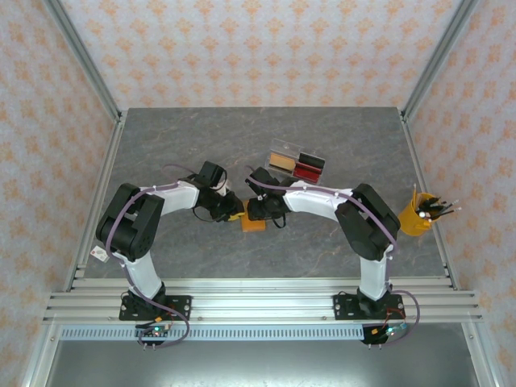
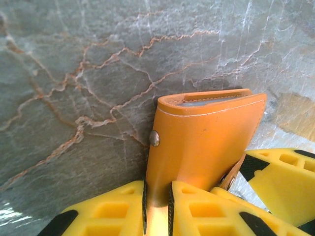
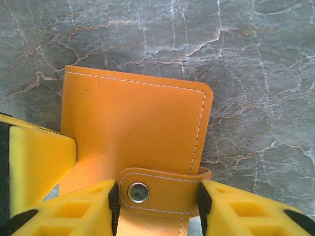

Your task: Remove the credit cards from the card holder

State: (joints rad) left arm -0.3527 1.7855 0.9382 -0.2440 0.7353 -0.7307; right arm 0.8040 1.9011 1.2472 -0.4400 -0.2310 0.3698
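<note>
Left jaws pinching orange card holder (image 2: 202, 142) edge; right jaws clamped across its snap strap (image 3: 167, 191)

The wallet (image 1: 253, 223) lies on the table (image 1: 201, 137) near its middle, between my two grippers. My left gripper (image 1: 235, 214) closes on its left edge. My right gripper (image 1: 256, 211) sits astride its strap.

From my left wrist, the wallet's near edge is clamped between my left fingers (image 2: 110, 209), and the cards (image 2: 211, 102) sit in the slot along its far edge. From my right wrist, the wallet's strap (image 3: 157, 189) lies between my right fingers (image 3: 246, 211), touching both.

Behind the wallet and slightly to the right stands a box (image 1: 296, 164) with blocks in it. A cup (image 1: 415, 218) holding pens stands near the table's right edge, right of my right arm.
</note>
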